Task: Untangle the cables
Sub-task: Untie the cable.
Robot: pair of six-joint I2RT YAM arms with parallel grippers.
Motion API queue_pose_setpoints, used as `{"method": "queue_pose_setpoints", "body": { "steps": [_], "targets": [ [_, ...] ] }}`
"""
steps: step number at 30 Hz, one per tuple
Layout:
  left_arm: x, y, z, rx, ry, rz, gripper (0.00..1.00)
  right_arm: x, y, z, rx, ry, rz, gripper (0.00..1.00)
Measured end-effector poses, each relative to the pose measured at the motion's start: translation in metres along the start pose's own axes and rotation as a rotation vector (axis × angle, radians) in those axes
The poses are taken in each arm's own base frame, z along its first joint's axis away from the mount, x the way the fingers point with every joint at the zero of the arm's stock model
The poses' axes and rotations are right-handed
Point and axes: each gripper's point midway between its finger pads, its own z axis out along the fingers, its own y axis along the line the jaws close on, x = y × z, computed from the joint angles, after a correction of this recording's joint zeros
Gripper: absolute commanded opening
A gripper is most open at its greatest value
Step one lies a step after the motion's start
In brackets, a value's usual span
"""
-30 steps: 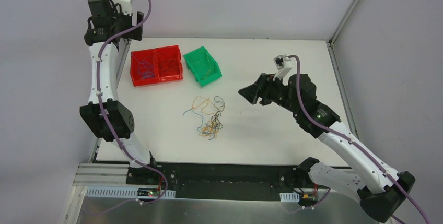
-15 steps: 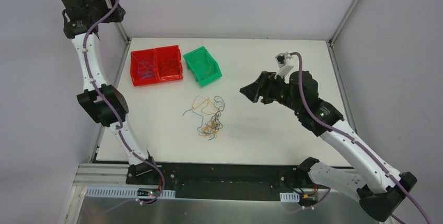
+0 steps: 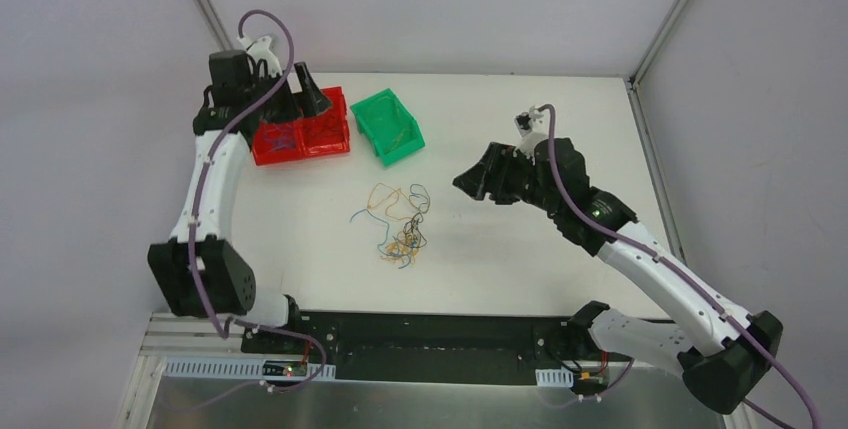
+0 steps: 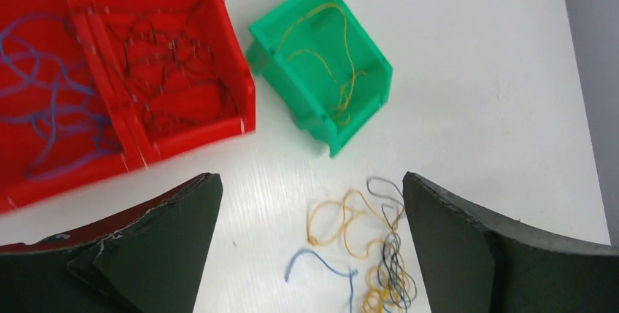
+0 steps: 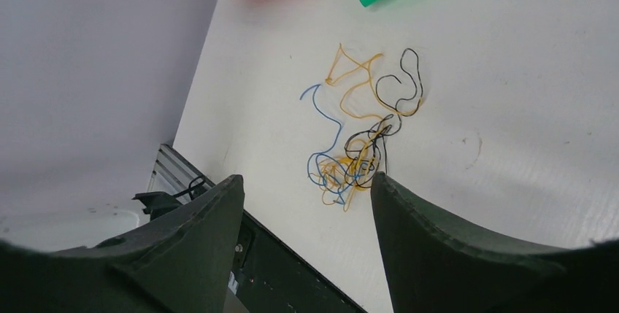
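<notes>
The cables point(image 3: 399, 223) lie as a small tangle of yellow-orange, blue and dark wires on the white table in front of the bins. My left gripper point(image 3: 305, 99) is open and empty above the red bins, and the tangle point(image 4: 368, 258) shows between its fingers in its wrist view. My right gripper point(image 3: 466, 181) is open and empty, held above the table to the right of the tangle. In its wrist view the tangle point(image 5: 355, 154) lies beyond the fingertips point(image 5: 232, 182). Blue strands trail off on the tangle's left side.
Two joined red bins point(image 3: 300, 155) stand at the back left, one with blue wires point(image 4: 44, 101) and one with dark wires point(image 4: 175, 72). A green bin point(image 3: 404, 152) beside them holds yellow wires point(image 4: 328, 50). The table's near edge borders a black rail point(image 3: 440, 334).
My left arm swung from high at the back-left corner down and right over the red bins. My right gripper shifted slightly lower. The tangle has not moved.
</notes>
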Motion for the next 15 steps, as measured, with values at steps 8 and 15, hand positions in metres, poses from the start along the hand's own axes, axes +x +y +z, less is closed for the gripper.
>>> {"method": "queue_pose_setpoints", "body": {
  "steps": [8,15],
  "targets": [
    [0.129,-0.064,-0.038,0.035,0.104,-0.050,0.99,0.046,-0.042,0.046,0.132,0.160,0.070,0.65],
    [0.228,-0.056,0.000,-0.006,0.342,-0.048,0.96,0.072,-0.050,0.056,0.156,0.218,0.089,0.65]
  ]
}}
